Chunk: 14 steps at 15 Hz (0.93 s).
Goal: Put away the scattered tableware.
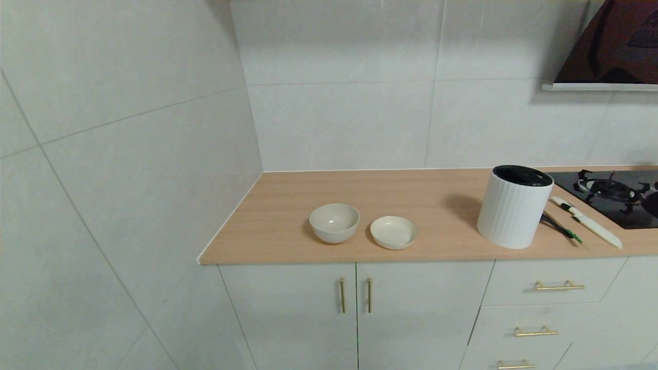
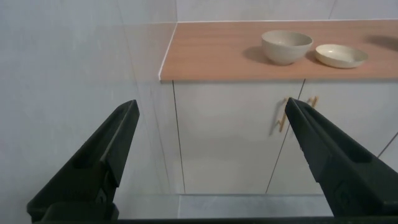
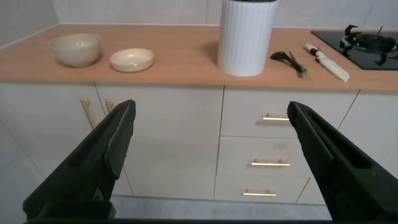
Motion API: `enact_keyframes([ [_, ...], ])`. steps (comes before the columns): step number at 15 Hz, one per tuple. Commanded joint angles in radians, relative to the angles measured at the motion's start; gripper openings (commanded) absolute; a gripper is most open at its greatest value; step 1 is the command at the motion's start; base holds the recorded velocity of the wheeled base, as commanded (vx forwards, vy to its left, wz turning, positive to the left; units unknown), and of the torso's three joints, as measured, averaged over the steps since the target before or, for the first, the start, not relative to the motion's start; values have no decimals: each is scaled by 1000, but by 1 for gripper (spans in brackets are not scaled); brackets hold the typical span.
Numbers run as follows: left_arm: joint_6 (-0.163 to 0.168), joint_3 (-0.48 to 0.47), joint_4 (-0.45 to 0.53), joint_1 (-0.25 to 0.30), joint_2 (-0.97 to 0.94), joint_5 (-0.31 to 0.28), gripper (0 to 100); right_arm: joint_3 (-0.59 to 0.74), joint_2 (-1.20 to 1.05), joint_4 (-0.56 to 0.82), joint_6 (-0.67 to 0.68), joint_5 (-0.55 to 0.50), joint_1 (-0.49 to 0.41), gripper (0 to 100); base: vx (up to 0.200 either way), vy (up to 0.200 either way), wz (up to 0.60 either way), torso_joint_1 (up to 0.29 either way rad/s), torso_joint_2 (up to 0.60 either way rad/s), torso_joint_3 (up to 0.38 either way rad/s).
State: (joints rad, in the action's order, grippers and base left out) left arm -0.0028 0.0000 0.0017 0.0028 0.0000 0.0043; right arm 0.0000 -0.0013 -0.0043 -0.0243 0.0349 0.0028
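You've got a cream bowl point(image 1: 334, 222) upright on the counter point(image 1: 288, 205), left of centre. A shallow cream dish point(image 1: 393, 232) sits just to its right, not touching. Farther right stands a white ribbed holder point(image 1: 512, 213) with a black top. Right of it, a dark utensil point(image 1: 560, 228) with green marks and a white knife point(image 1: 586, 222) lie flat.

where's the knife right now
In the head view the knife lies at the right end of the counter, between the white ribbed holder and the stove.
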Motion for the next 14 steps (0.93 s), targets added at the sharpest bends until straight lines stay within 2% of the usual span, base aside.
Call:
enact_keyframes([
  [1, 0, 0, 0, 0, 2, 0, 100, 0, 1, 0, 0, 0, 0, 100, 0, 0, 0, -173, 364, 207],
  [14, 0, 0, 0, 0, 2, 0, 100, 0, 1, 0, 0, 0, 0, 100, 0, 0, 0, -230, 510, 277],
])
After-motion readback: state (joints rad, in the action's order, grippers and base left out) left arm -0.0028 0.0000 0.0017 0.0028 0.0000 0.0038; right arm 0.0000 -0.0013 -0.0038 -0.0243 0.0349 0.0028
